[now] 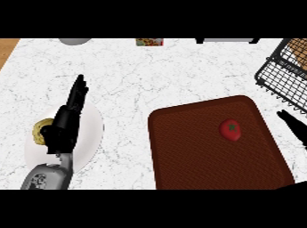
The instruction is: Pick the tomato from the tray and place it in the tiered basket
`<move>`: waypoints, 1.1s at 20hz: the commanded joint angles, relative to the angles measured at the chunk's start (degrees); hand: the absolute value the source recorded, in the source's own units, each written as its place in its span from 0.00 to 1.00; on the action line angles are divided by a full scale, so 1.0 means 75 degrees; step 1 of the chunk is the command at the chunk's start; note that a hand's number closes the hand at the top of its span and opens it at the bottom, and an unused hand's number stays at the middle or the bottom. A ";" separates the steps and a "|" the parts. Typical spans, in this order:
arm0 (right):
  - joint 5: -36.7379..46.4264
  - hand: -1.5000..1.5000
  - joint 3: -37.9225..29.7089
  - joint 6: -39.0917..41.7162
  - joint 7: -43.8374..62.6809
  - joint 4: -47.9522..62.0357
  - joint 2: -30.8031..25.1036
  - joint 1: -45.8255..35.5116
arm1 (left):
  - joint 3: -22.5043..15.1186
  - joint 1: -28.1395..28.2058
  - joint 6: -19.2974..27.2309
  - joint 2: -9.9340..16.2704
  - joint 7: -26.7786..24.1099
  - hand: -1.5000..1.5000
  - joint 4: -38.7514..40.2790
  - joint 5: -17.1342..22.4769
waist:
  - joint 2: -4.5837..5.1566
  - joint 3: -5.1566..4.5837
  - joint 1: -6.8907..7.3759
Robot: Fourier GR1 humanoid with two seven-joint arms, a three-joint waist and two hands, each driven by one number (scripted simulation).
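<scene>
While tomato [231, 129] sits on brown tray [182, 147], right hand [301, 132] hovers just right of it, fingers straight (nothing held); wire tiered basket [280, 75] beyond. Left hand [67, 120] open over white plate [93, 133].

A single head view looks steeply down on the white marbled tabletop [182, 71] from above its near edge, facing away from the robot's body. The brown tray [208, 156] fills the lower right of centre and serves as the landmark. Left of the tray the left robot hand [67, 120] enters from the lower edge; right of the tray the right robot hand [300, 131] does likewise. Beyond the tray's far right corner, the wire tiered basket [290, 67] is cut by the frame edge.
</scene>
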 commanded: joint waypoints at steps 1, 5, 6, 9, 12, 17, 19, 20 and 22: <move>0.0213 0.00 -0.0385 -0.0224 -0.0244 0.0702 0.0103 -0.0258 | -0.0067 -0.0284 0.0118 -0.0190 0.0513 0.50 -0.0201 -0.0268 | 0.0001 0.0002 -0.0002; 0.0509 0.00 -0.0142 -0.0301 -0.0421 0.0499 0.0511 0.0294 | 0.0009 -0.0067 -0.0011 -0.0308 -0.0036 0.50 -0.0023 -0.0330 | -0.0001 0.0000 -0.0022; 0.0451 0.00 -0.0421 -0.0418 -0.0897 0.1735 0.0239 -0.0423 | -0.0183 0.0121 0.0044 -0.0355 0.0363 0.50 -0.0322 -0.0424 | 0.0003 0.0003 0.0015; 0.0294 0.00 -0.0334 0.0092 -0.0460 0.0994 0.0532 -0.0152 | -0.0114 0.0009 0.0208 -0.0552 0.0251 0.50 -0.0123 -0.0661 | -0.0001 0.0000 -0.0010; 0.0840 0.00 -0.0063 -0.0711 -0.1296 0.1934 0.0722 -0.0352 | 0.0030 0.0378 -0.0024 -0.0485 -0.0417 0.50 0.0137 -0.0484 | 0.0004 0.0000 0.0006; 0.0256 0.00 -0.0583 0.0089 -0.1256 0.1770 0.0462 -0.0827 | 0.0382 0.0107 -0.0379 -0.0312 -0.0030 0.50 0.0024 -0.0311 | 0.0001 0.0000 0.0008; 0.0788 0.00 -0.0280 -0.0583 -0.1774 0.2069 0.0776 -0.0260 | -0.0131 0.0347 0.0009 -0.0794 -0.0289 0.50 0.0121 -0.0770 | 0.0000 0.0001 -0.0003; 0.0796 0.00 -0.0314 -0.0622 -0.1808 0.2462 0.0791 -0.0575 | 0.0306 0.0490 -0.0394 -0.0397 -0.0366 0.50 -0.0105 -0.0389 | 0.0001 0.0001 0.0013; 0.0715 0.00 -0.0394 -0.0250 -0.1662 0.2654 0.0635 -0.1036 | 0.0191 0.0390 -0.0272 -0.0610 -0.0478 0.50 0.0181 -0.0564 | 0.0004 0.0000 0.0012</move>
